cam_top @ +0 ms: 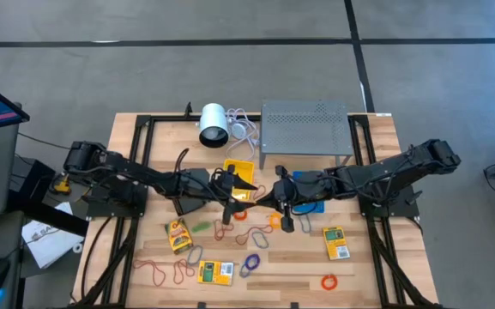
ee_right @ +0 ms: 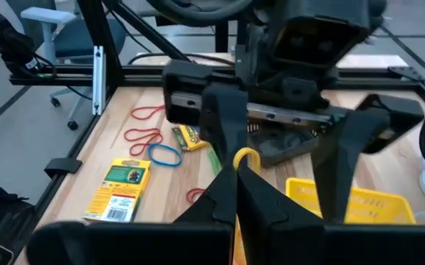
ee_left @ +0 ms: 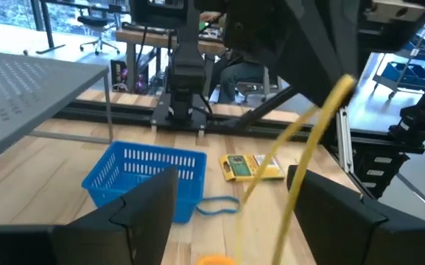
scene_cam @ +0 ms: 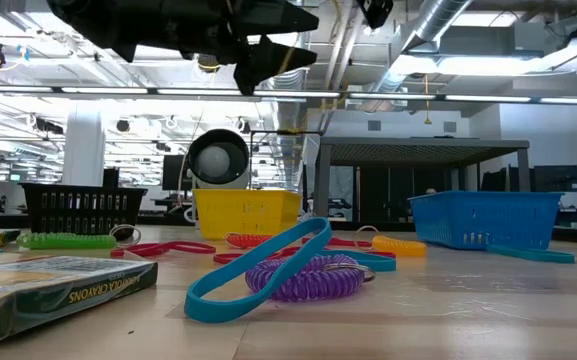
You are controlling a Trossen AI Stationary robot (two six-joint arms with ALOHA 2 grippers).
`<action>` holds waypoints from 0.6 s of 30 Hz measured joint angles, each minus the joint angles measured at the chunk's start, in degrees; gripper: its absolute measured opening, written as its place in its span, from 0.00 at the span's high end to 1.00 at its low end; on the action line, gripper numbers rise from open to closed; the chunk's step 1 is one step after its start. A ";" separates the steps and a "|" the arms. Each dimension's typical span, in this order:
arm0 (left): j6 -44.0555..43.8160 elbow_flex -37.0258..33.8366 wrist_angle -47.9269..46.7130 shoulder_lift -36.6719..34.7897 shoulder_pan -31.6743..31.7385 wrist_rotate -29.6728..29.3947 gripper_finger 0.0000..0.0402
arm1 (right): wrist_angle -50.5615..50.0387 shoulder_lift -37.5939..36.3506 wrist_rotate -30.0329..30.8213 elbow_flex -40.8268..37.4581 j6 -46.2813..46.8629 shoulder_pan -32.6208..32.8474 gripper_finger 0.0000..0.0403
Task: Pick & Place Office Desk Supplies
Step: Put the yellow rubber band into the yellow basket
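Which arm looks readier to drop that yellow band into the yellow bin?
The right: its gripper is shut on the yellow band, near the yellow bin. The left gripper is open.

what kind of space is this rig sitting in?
Likely an open-plan lab or workshop: exposed ceiling ducts overhead, office chairs and desks beyond the wooden table, bare concrete floor around it.

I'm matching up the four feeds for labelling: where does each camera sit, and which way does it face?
High: overhead, straight down on the table; both arms show.
Low: at tabletop height, level across the yellow bin into the room; arms overhead.
Left wrist: on the left arm, past the open left gripper toward the blue bin.
Right wrist: on the right arm, past the shut right gripper.
Shared: yellow band, both wrist views.
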 joint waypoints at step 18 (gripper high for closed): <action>-0.04 -0.04 -3.16 -0.74 0.00 -1.20 0.99 | 0.05 -0.04 -0.04 0.20 2.12 0.13 0.98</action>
